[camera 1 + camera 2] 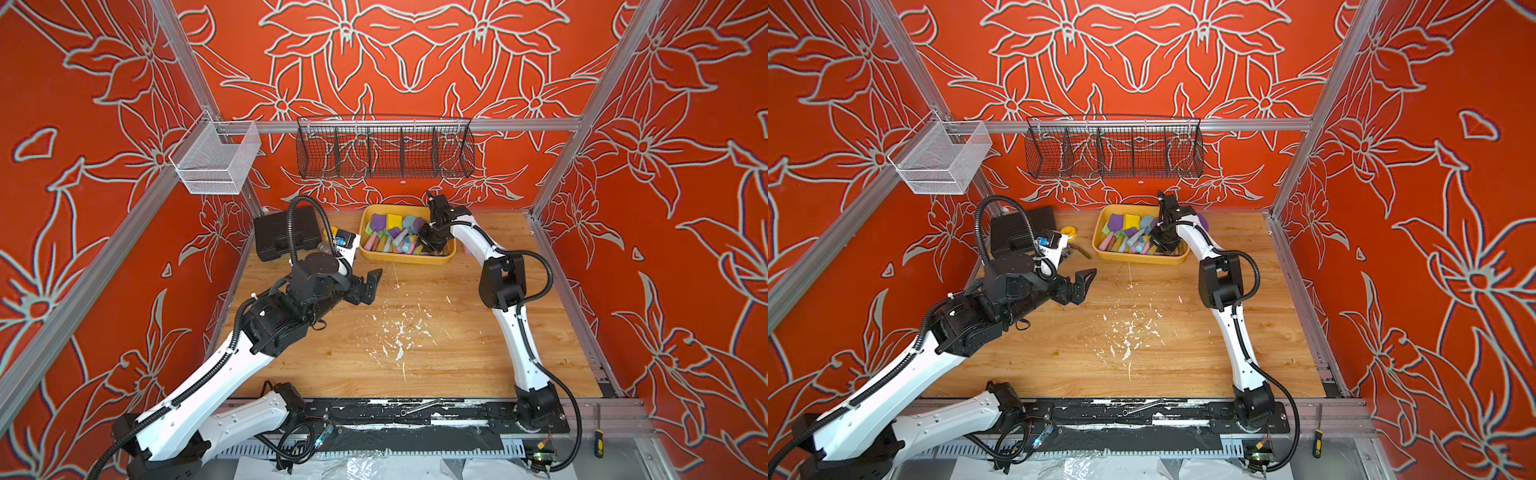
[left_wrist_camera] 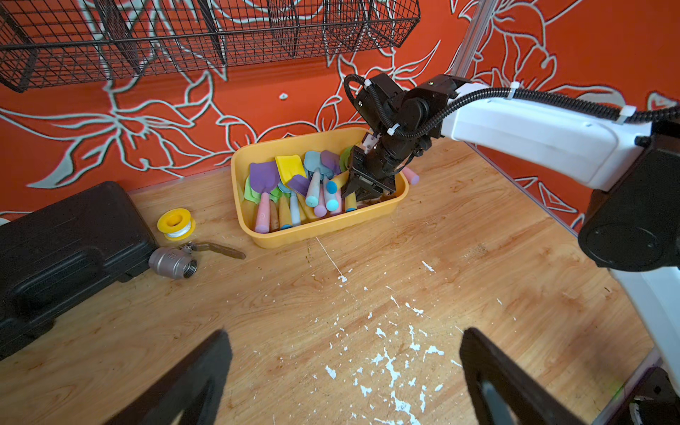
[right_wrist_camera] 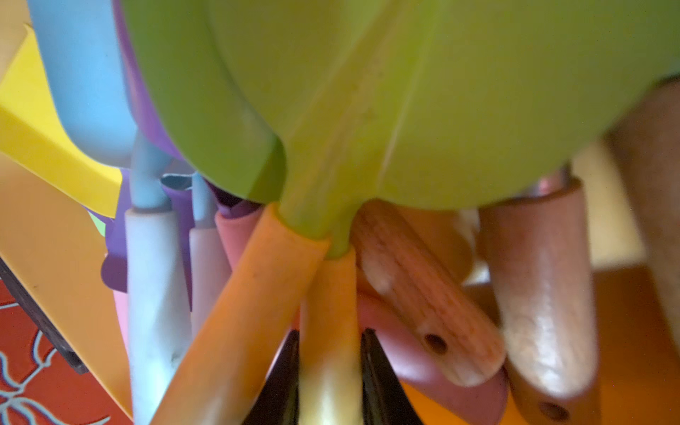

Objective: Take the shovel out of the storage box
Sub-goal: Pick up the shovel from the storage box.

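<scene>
The yellow-orange storage box point(image 1: 405, 258) point(image 2: 323, 232) stands at the back of the wooden table, filled with several coloured toy shovels. My right gripper point(image 1: 432, 248) point(image 2: 362, 197) reaches down into the box's right end. In the right wrist view its two black jaws point(image 3: 330, 333) press on both sides of the orange-yellow handle point(image 3: 329, 294) of a shovel with a lime-green blade point(image 3: 368, 92). The shovel still lies among the other handles inside the box. My left gripper point(image 1: 372, 286) point(image 2: 345, 333) hovers open over bare table, left of and in front of the box, holding nothing.
A black tool case point(image 1: 286, 232) sits at the back left, with a yellow tape roll point(image 2: 176, 222) and a metal valve point(image 2: 176, 259) beside it. A black wire basket point(image 1: 384, 149) and a white mesh basket point(image 1: 216, 160) hang on the frame. White flecks dot the table.
</scene>
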